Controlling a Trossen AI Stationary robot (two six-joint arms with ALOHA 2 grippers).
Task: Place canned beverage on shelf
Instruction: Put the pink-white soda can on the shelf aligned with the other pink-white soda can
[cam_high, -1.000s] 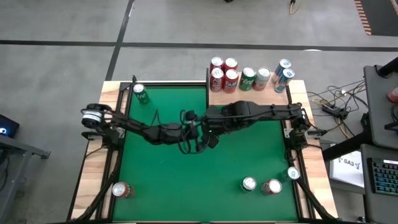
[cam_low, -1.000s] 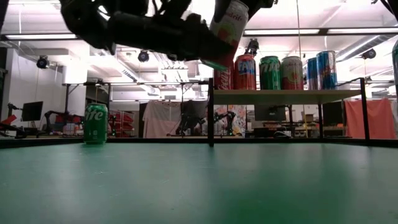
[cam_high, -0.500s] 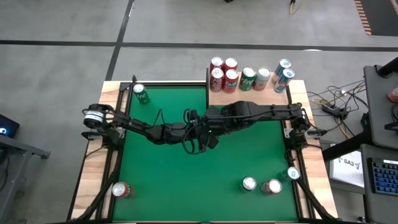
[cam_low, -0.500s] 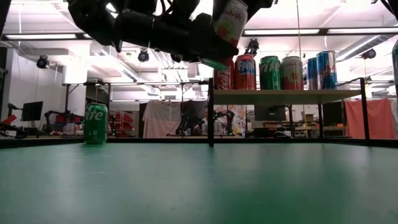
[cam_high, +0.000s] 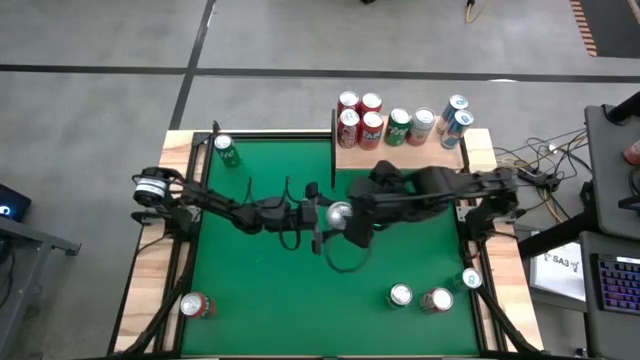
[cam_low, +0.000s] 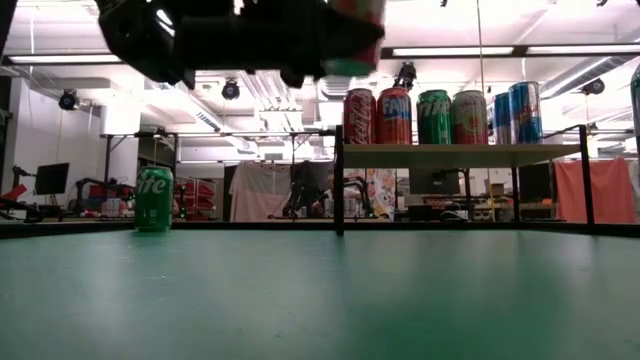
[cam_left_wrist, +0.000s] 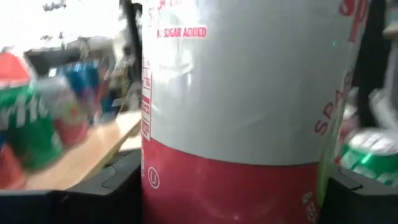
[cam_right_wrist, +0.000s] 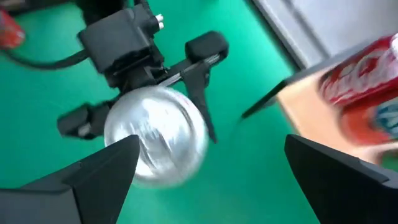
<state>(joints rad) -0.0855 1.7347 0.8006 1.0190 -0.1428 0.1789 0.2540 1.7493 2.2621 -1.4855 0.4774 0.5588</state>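
High view: left gripper (cam_high: 322, 215) over mid-table, fingers clamped on an upright can (cam_high: 339, 213), silver top up. Right gripper (cam_high: 362, 226) just beside it, fingers spread wide, holding nothing. Shelf (cam_high: 400, 152) at the far edge carries eight cans.

Left wrist view alone shows the can's (cam_left_wrist: 249, 106) silver-and-red side.

Right wrist view shows the left fingers (cam_right_wrist: 200, 84) flanking the can (cam_right_wrist: 155, 134).

Low view: can's base (cam_low: 352, 62) held well above the table.
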